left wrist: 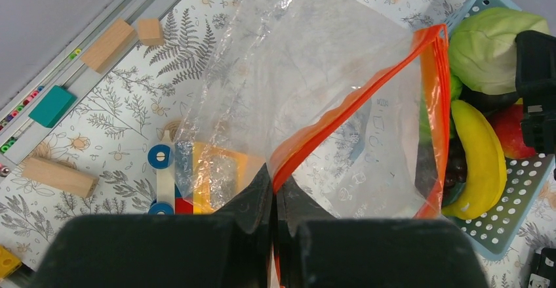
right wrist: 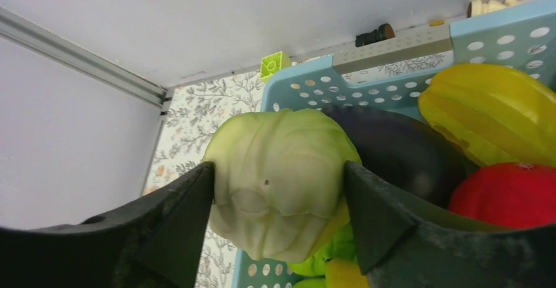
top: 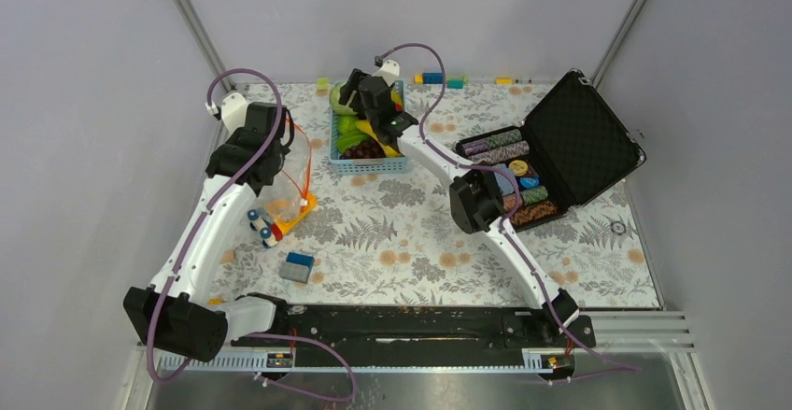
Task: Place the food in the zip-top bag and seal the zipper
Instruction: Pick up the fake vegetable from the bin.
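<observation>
Top view: floral tabletop (top: 420, 242), grey walls. L tool (top: 276, 160) holds zip-top bag (top: 297, 186) up, left of blue basket (top: 369, 165). Open chip case (top: 560, 148) at right.
L wrist: tool pinched shut on bag's orange zipper (left wrist: 367, 98). Mouth gapes beside basket w/ banana (left wrist: 482, 150).
R wrist only: R tool (right wrist: 278, 176) wide, fingers touching both sides of cabbage head (right wrist: 275, 144) in basket.

food (top: 360, 134) in basket (top: 369, 169), bag (top: 289, 172) left of basket
</observation>
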### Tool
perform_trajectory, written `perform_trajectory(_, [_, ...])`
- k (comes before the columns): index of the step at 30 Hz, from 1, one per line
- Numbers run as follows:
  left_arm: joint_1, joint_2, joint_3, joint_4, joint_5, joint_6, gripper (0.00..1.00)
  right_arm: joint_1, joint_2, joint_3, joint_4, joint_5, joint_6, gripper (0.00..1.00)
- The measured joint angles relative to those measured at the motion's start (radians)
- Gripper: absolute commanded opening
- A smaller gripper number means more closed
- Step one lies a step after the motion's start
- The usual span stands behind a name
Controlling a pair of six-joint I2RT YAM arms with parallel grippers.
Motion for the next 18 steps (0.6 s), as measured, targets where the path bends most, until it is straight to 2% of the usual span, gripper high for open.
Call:
perform_trajectory(3, [0.000,0.000,0.000,0.008,0.008,0.007,0.00,-0.011,0.003,-0.006,0.016,-0.027,0.017,0.39])
perform_trajectory(7, [0.000,0.000,0.000,0.019,0.031,0.014,0.00,-0.023,-0.008,-0.078,0.088,-0.065,0.044,0.14])
perform_trajectory(8, [0.000,0.000,0.000,0.021,0.042,0.015,0.00,-0.024,-0.016,-0.095,0.100,-0.072,0.044,0.03])
perform_trajectory(9, [0.000,0.000,-0.001,0.021,0.052,0.016,0.00,-0.025,-0.027,-0.111,0.106,-0.077,0.040,0.00])
perform_trajectory(13, [0.001,-0.011,-0.012,0.020,0.110,0.016,0.00,-0.026,-0.122,-0.237,0.112,-0.111,0.001,0.00])
perform_trajectory(18, [0.001,-0.025,-0.014,0.005,0.188,0.005,0.00,-0.026,-0.373,-0.549,0.167,-0.171,-0.092,0.00])
